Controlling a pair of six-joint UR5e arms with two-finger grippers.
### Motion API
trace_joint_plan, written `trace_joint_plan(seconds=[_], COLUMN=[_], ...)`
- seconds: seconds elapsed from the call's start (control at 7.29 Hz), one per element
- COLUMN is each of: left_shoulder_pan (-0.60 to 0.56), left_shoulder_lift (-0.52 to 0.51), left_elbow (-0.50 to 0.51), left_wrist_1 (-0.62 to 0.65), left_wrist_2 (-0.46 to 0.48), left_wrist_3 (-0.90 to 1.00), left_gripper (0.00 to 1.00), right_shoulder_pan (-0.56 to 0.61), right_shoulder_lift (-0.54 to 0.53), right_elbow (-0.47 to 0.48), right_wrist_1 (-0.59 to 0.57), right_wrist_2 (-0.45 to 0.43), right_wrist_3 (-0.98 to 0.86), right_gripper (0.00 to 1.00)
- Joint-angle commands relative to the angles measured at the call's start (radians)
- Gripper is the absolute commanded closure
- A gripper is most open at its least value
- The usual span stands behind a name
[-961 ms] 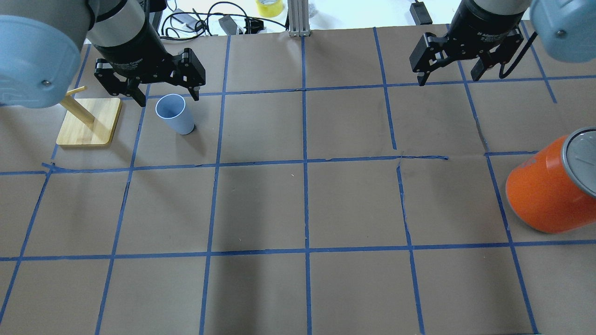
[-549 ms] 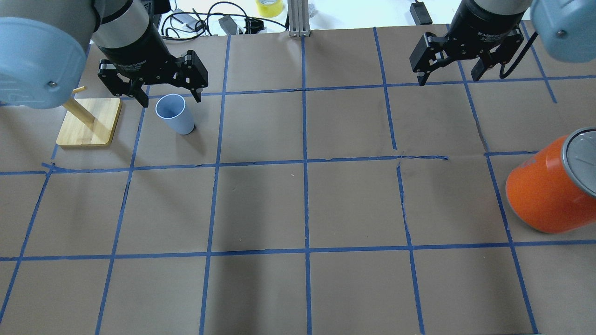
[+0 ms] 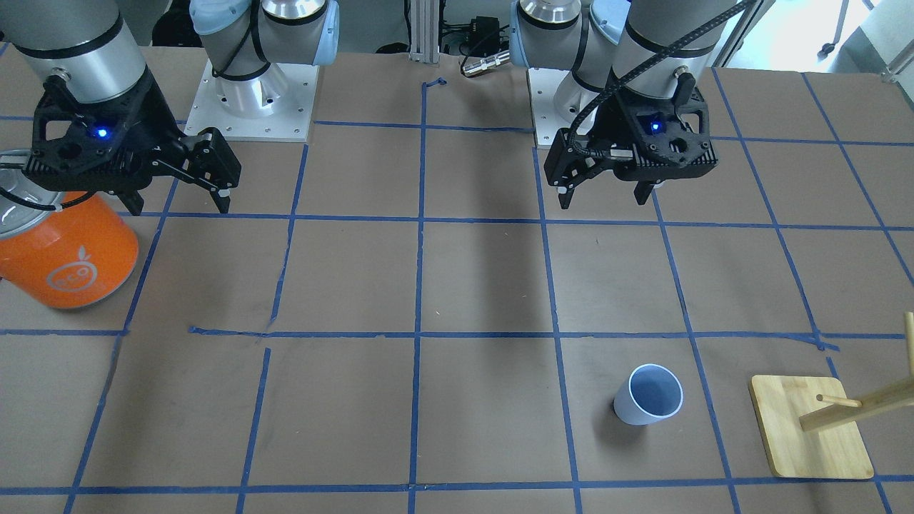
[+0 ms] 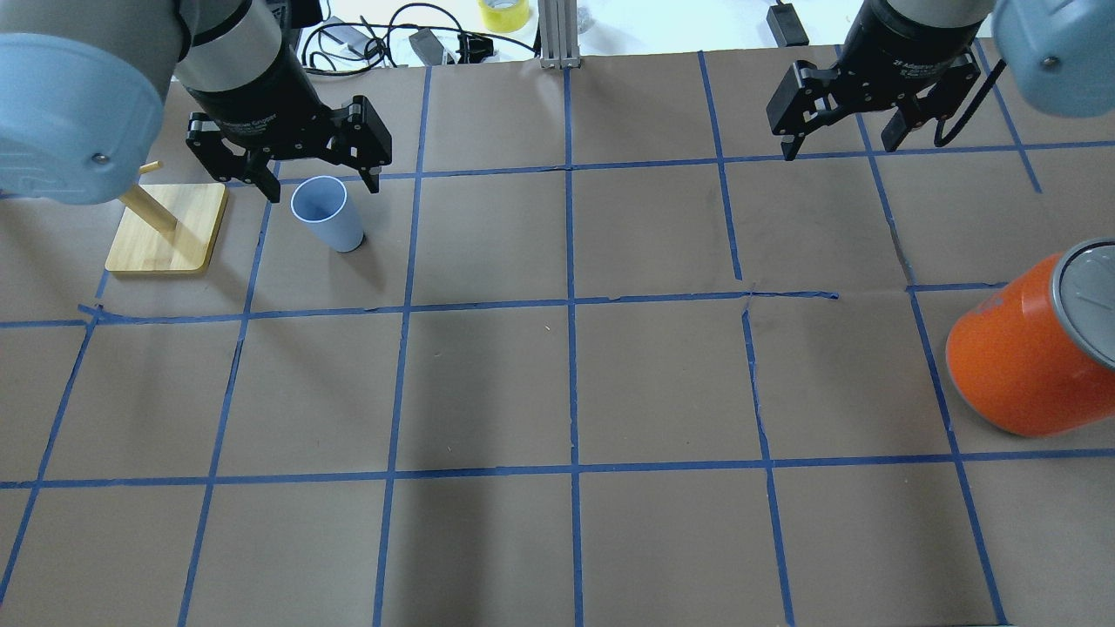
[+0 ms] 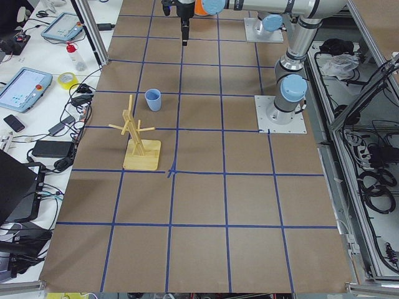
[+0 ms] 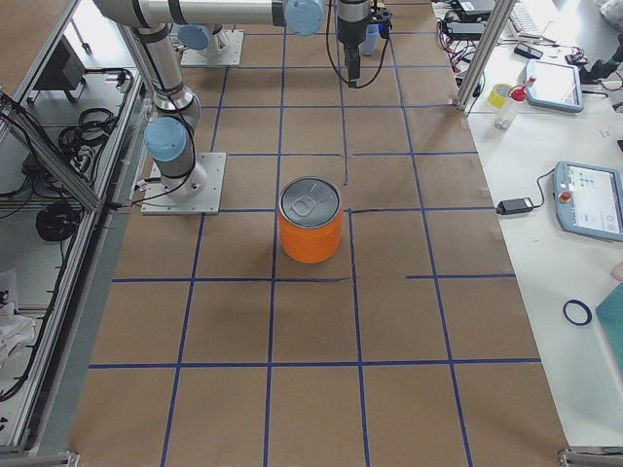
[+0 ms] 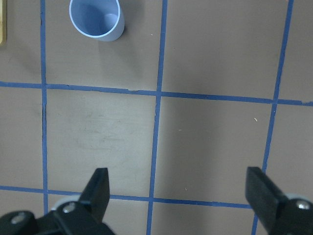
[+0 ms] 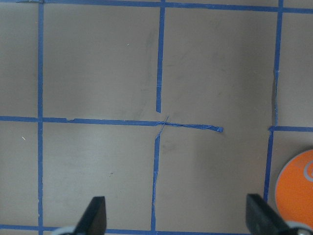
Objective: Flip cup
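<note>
- The left gripper (image 3: 603,200) hangs above the table with its jaws spread wide and nothing between them
- In its wrist view both fingers (image 7: 99,185) frame bare brown paper and blue tape; the cup sits off toward the top left corner of that view, clear of the gap
- The cup (image 4: 329,216) stands upright, mouth up, on the far left part of the table, in a taped square of its own and touching neither gripper
- Just left of the cup, apart from it, is a wooden peg stand (image 3: 810,428) on a flat bamboo base
- The right gripper (image 4: 838,148) is also wide open and empty, raised over the far right of the table
- An orange can (image 6: 311,229) with a silver pull-tab top stands upright on the right side, nearer than that gripper and well apart from the cup
- The table (image 4: 662,383) is covered in brown paper marked with a blue tape grid
</note>
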Motion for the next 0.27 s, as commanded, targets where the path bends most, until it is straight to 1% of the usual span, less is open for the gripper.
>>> trace_joint_plan(seconds=[0.0,0.14], left_shoulder_pan=[-0.005,-0.005], left_shoulder_lift=[-0.003,-0.003], left_elbow=[0.0,-0.001], left_wrist_1=[0.0,0.0], left_wrist_2=[0.001,0.001], left_wrist_3=[0.001,0.001], left_gripper=[0.0,0.0], right_shoulder_pan=[0.001,0.0], right_shoulder_lift=[-0.001,-0.001], right_elbow=[0.0,0.0], right_wrist_1=[-0.001,-0.001], right_wrist_2=[0.0,0.001], right_wrist_3=[0.0,0.003], right_gripper=[0.0,0.0])
